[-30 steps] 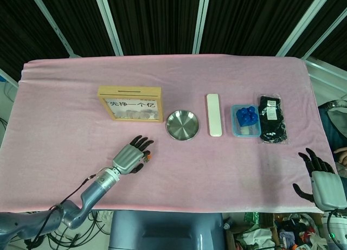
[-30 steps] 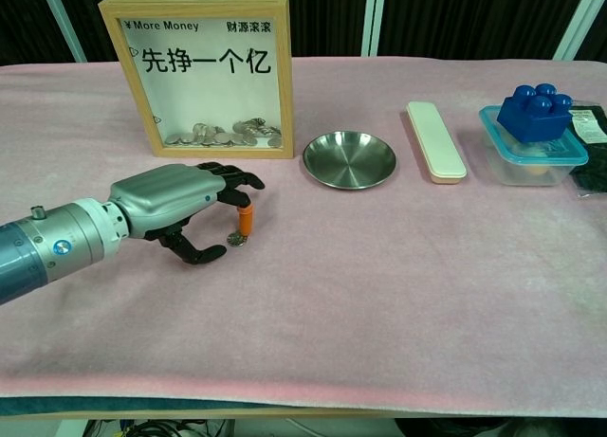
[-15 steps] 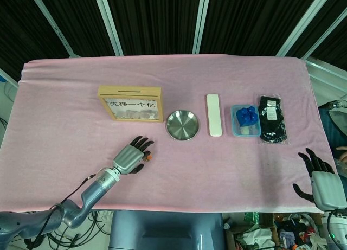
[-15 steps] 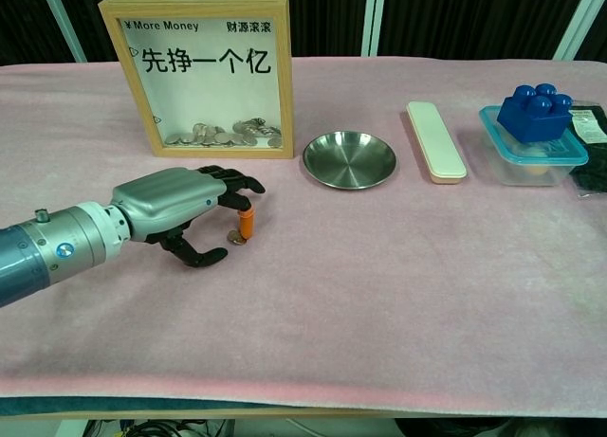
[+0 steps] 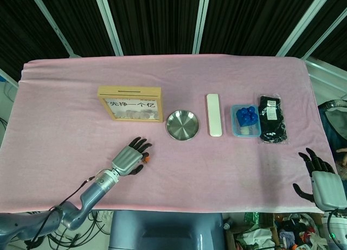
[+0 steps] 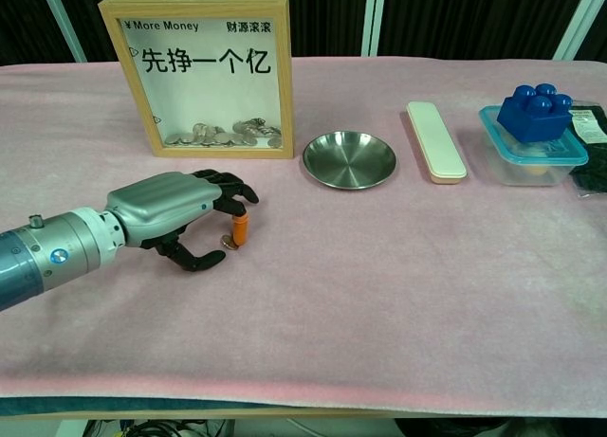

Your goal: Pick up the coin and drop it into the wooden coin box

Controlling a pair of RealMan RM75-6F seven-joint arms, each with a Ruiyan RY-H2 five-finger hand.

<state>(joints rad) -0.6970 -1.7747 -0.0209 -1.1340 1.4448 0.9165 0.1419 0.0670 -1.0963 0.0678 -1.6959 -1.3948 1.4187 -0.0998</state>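
Observation:
The coin (image 6: 228, 241) lies on the pink cloth, small and silvery. My left hand (image 6: 180, 214) hovers low over it; an orange-capped fingertip (image 6: 240, 230) touches the coin's right side and the thumb (image 6: 204, 259) curls just left of it, apart from it. In the head view the left hand (image 5: 129, 159) hides the coin. The wooden coin box (image 6: 199, 72) stands upright behind the hand, with coins piled behind its glass; its top slot shows on the wooden coin box (image 5: 130, 103) from above. My right hand (image 5: 320, 179) rests open off the table's front right corner.
A steel dish (image 6: 349, 159) sits right of the box, then a cream case (image 6: 435, 140), a clear tub with a blue block (image 6: 534, 134) and a black packet (image 5: 271, 119). The table's pink cloth (image 6: 398, 295) covers the whole top.
My left hand has slid a little leftwards and towards me, and the coin has shifted slightly the same way with the orange fingertip. The right hand has not moved.

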